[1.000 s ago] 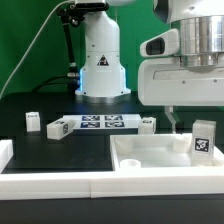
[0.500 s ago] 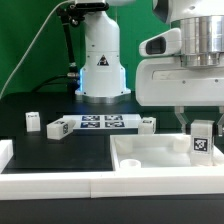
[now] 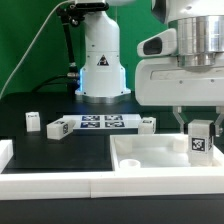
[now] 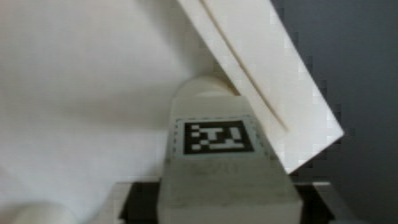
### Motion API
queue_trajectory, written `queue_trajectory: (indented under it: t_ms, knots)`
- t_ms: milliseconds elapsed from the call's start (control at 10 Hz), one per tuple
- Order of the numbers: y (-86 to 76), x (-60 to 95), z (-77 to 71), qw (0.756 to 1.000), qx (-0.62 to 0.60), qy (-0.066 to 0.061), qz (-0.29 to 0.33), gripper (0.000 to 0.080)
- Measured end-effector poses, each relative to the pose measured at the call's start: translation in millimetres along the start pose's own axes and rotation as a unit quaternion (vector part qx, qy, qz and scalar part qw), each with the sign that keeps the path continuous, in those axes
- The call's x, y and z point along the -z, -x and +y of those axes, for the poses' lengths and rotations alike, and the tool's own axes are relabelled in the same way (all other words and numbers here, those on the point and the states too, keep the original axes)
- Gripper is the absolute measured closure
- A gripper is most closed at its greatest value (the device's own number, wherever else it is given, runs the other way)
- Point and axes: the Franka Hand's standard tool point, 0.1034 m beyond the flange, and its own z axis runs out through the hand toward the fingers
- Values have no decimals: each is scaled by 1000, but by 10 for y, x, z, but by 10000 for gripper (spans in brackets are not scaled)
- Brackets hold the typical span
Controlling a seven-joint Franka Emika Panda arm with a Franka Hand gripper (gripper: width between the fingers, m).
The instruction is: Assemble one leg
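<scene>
The leg (image 3: 201, 139), a small white post with a black-and-white tag facing the camera, stands upright at the right end of the large white tray-like panel (image 3: 150, 152). My gripper (image 3: 200, 128) has come down over it, one finger on each side of its top. In the wrist view the leg (image 4: 222, 150) fills the space between the two dark pads (image 4: 146, 200), which press against its sides. The gripper (image 4: 226, 200) is shut on the leg. The panel's raised rim (image 4: 267, 80) runs diagonally behind it.
The marker board (image 3: 95, 123) lies at mid table. Two other small white posts stand beside it, one at the left (image 3: 32, 121) and one at the right (image 3: 147, 124). A white block (image 3: 5, 152) sits at the left edge. The robot base (image 3: 100, 60) is behind.
One second ago my fingers hung open on either side of the leg. They have closed and now straddle and hold it. The leg has moved a little.
</scene>
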Motion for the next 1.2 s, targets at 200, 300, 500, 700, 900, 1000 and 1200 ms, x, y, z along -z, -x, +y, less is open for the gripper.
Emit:
queue_trajectory:
  t_ms: [200, 300, 500, 700, 900, 1000, 1200]
  knots:
    - [16, -3, -5, 994, -111, -1, -3, 505]
    - [30, -5, -10, 985, -174, -1, -3, 505]
    - [51, -7, -21, 956, -295, 1, -3, 504]
    - [25, -2, -10, 927, -376, -2, -7, 504]
    - [41, -6, 5, 884, -467, 9, -14, 504]
    - [43, -7, 4, 865, -502, 10, -12, 504]
    - [6, 2, 43, 844, -536, 15, -6, 504]
